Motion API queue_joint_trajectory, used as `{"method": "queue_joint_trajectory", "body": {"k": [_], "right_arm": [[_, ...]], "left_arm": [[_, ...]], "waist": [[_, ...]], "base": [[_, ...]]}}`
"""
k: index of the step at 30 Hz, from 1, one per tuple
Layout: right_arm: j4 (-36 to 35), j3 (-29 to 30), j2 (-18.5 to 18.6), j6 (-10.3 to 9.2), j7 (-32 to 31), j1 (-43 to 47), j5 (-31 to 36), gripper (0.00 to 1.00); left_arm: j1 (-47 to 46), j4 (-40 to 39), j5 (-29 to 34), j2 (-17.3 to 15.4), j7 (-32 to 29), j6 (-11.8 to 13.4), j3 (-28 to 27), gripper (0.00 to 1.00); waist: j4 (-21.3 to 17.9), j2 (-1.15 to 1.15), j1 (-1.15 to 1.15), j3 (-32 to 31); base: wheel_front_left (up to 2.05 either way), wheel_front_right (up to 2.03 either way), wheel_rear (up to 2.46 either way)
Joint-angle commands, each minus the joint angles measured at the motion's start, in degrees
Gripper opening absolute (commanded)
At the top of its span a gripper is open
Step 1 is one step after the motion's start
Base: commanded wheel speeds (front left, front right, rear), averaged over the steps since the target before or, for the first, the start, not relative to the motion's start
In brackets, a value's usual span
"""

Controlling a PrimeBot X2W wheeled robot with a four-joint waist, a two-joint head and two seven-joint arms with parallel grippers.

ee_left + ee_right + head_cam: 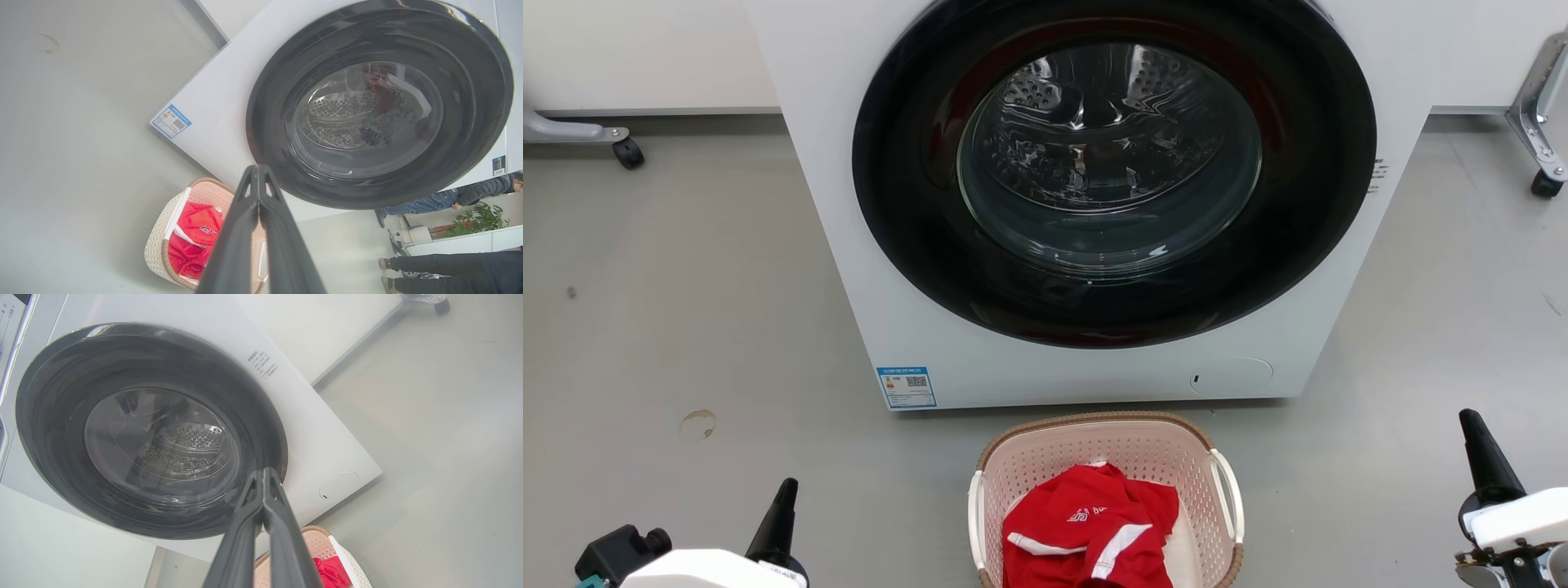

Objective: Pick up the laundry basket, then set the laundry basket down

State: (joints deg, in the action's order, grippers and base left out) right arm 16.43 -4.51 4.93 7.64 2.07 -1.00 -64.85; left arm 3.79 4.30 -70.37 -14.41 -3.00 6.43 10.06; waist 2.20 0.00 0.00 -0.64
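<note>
Two long-fingered grippers stood pressed shut and empty-handed on either side of the laundry basket (1062,465), the left gripper (786,490) at the lower left of the head view and the right gripper (1474,433) at the lower right, both well apart from it. In each wrist view the smooth, dark fingers tapered together to a closed point, the left (258,171) and the right (264,473) alike.

The basket sat on the matte grey floor (686,327) just in front of the washing machine (841,245), below its door. It was a rounded rectangle of pale pink plastic, its walls pierced with rows of small holes, its rim (1094,418) a brown woven-look band. A white loop handle (1227,494) curved along each short side. A crumpled red garment (1094,523) with white stripes lay inside.

Behind it, the machine's flat white front carried a broad, glossy black round door (907,212) with a bulging glass window (1107,155), through which the perforated steel drum showed. A blue-and-white label (907,386) was stuck at the lower left corner, and a round hatch (1232,376) sat at the lower right.
</note>
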Motion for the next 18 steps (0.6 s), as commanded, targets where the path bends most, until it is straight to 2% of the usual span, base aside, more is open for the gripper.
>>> {"method": "queue_joint_trajectory", "body": {"k": [1,18], "right_arm": [[-1.6,0.4,1.2,-0.07,-0.5,-3.2,-1.7,0.0],[-1.8,3.6,0.3,-0.09,-2.9,-3.8,-9.8,0.0]], "left_arm": [[-3.6,-0.8,-1.4,-0.3,0.0,-1.1,-2.2,0.0],[-5.6,2.5,-8.0,3.2,-0.9,-5.1,-6.4,0.0]], "waist": [[-0.1,0.0,0.0,0.0],[-0.7,0.0,0.0,0.3]], "base": [[0.0,0.0,0.0],[0.0,0.0,0.0]]}}
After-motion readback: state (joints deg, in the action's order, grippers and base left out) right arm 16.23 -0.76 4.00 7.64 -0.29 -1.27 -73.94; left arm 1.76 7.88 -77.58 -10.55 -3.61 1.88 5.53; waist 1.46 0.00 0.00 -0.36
